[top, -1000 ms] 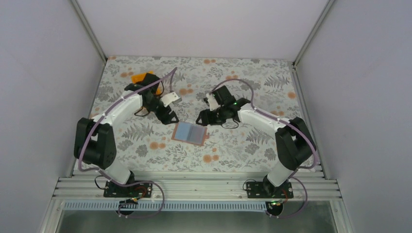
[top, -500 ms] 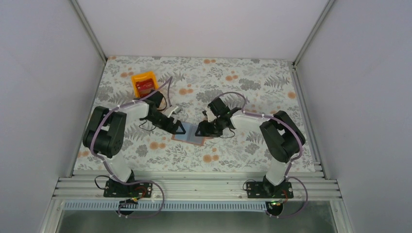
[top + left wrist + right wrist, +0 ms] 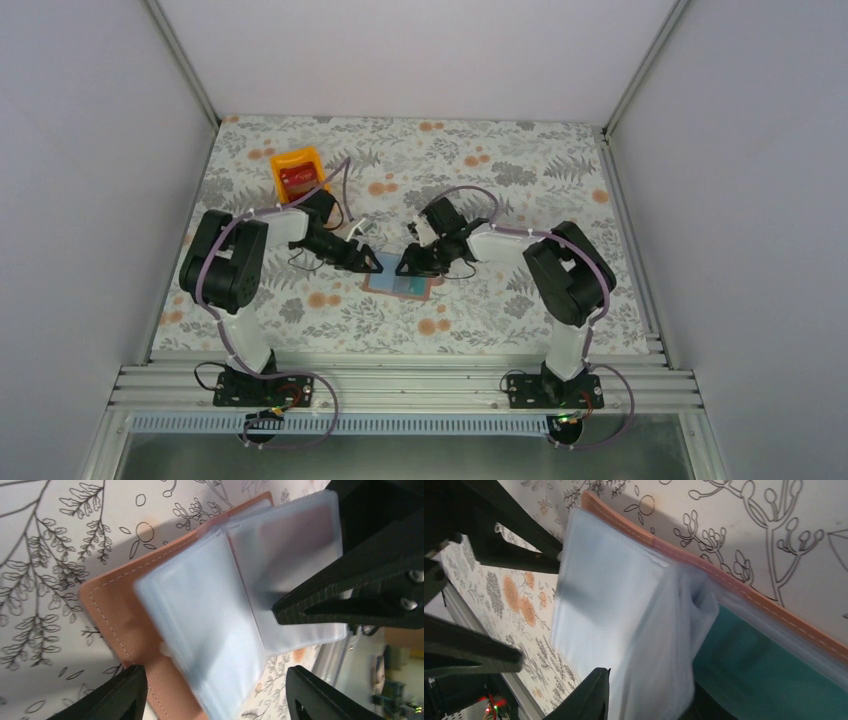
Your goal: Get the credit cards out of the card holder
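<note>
Here, the card holder (image 3: 405, 285) lies open on the tabletop (image 3: 480, 320) between the two arms, with its clear leaves (image 3: 210, 610) fanned up. The left end effector (image 3: 374, 264) is released: its fingers stand wide apart over the tan cover (image 3: 115, 610) and hold nothing. The right end effector (image 3: 406, 268) has one bunched leaf between its fingers, but I cannot tell if it is already clenched on it. A teal-green card (image 3: 754, 675) shows under the leaves on the right arm's side.

To do this step well, I think the left one should press down the tan cover so that the holder does not slide or lift. The right one can then turn the leaf away gently and uncover the teal-green card's pocket. The leaves look thin and slippery and may fold. The two end effectors are very near each other, which leaves little room. An orange tray (image 3: 297, 158) with a red card (image 3: 297, 178) inside stands well apart, behind the left arm.
</note>
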### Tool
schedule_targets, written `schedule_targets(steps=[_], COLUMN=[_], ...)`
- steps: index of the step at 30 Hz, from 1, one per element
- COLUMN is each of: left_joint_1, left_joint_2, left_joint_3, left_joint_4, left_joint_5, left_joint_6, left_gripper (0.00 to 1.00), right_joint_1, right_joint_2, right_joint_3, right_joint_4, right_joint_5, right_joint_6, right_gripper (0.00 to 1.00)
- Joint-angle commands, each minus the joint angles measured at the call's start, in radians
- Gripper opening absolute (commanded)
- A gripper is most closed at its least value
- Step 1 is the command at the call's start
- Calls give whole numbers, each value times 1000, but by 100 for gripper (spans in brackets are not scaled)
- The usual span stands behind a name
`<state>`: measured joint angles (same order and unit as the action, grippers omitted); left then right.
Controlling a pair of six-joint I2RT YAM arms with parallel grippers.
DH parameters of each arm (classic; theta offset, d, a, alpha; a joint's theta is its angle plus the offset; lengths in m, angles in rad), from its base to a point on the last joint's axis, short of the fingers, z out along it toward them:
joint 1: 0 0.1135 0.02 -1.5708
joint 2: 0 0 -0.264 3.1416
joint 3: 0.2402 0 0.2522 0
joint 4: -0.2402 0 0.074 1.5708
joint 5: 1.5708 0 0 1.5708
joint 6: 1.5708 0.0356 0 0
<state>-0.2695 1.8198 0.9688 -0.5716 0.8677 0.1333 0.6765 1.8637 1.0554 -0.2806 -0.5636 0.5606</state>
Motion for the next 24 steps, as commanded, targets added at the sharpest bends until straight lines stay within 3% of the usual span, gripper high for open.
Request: schedule_targets(steps=[1,4,11,15,24], left_joint_1=[-10,-9,-9,-9,8], left_joint_2=[39,42,47,54,-27], left_joint_3=[7,11,13,28,81], left_joint_4=[6,5,6,-7,-78], left_joint_5=[53,69,83,96,221], left_joint_6=[-4,-2,5,14,127], left_gripper=[64,55,54,54,82], right_joint_1=[12,12,12,10,-58], right_joint_2=[16,22,25,5,-136], right_joint_3=[36,49,85,104,95], right_joint_4=[55,55,56,41,-3], right_joint_5=[-51,-56,-109,-136,-231], right_joint_6=[-11,-16,-38,-74,-244], right_gripper=[30,23,6,4,4])
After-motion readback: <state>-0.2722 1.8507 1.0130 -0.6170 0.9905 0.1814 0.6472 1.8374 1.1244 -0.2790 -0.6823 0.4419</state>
